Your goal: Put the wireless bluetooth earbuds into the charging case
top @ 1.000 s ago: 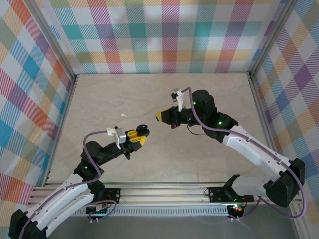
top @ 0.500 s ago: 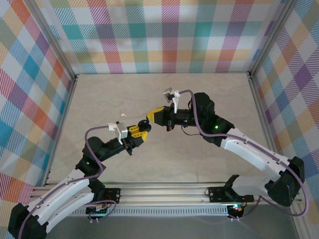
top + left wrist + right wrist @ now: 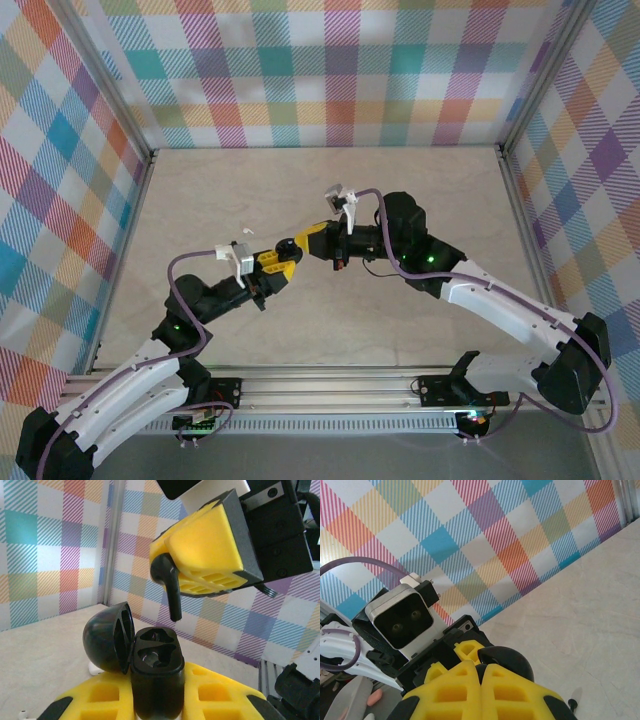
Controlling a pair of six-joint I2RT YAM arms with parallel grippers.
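So both arms meet in mid-air over the middle of the tabletop (image 3: 420, 190), a touch left of centre. The left gripper (image 3: 157, 700) has its yellow jaws clamped tight on the lower body of the charging case (image 3: 155, 672). It's a black one, held upright with the lid (image 3: 107, 637) flipped open to the left. The two wells (image 3: 156, 645) face up. They look empty to me, but they're dark and I can't swear to it.

The right gripper (image 3: 481, 674) has its jaws pressed together too, pinching just the head of one black earbud (image 3: 167, 587). The stem hangs down and hovers just above the case without touching it.

What worries me from here:
- From the left wrist view the stem tip looks like it sits over the far right rim, not dead over a well. A straight drop would probably land on the rim and jam or skid off.
- The bud is held only by its rounded head, so any sideways contact could twist it in the jaws.
- Pushing down hard could tip the case in the left jaws or drag it lower.
- Drifting left risks knocking the lid shut.
- If the jaws let go before the stem is seated, the bud falls to the tabletop.
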